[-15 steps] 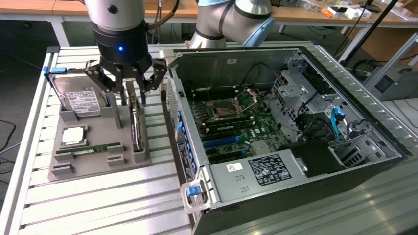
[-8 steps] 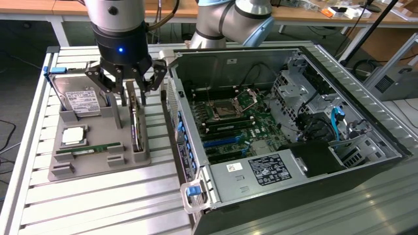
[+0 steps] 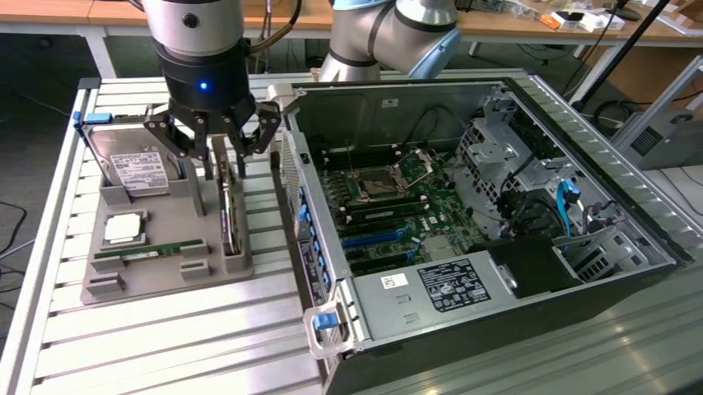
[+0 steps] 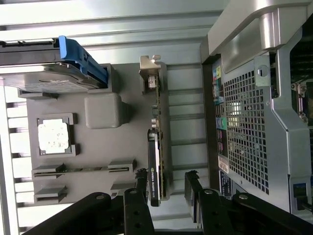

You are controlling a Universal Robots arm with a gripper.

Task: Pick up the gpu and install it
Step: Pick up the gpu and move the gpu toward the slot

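An open case (image 3: 384,103) lies on a slatted table (image 3: 165,346), with a grey tray (image 3: 154,276) at its nine o'clock in the exterior view. The gpu (image 3: 227,216) stands on edge in a slot along the tray's three o'clock side, its bracket toward twelve. The gripper (image 3: 220,152) hangs directly over it, jaws part open and holding nothing. In the wrist view the fingers (image 4: 141,182) straddle the card (image 4: 155,161), with one finger nearly at the cooler face and the other a little way off the board side.

The uneven gap looks like the main risk. Closing from this position could push the thin card sideways in its slot before both pads bite, leaving a tilted, weak hold. A tilted lift might catch the bracket on the tray. The drive (image 3: 137,169), at the gripper's nine o'clock, seems safely apart.
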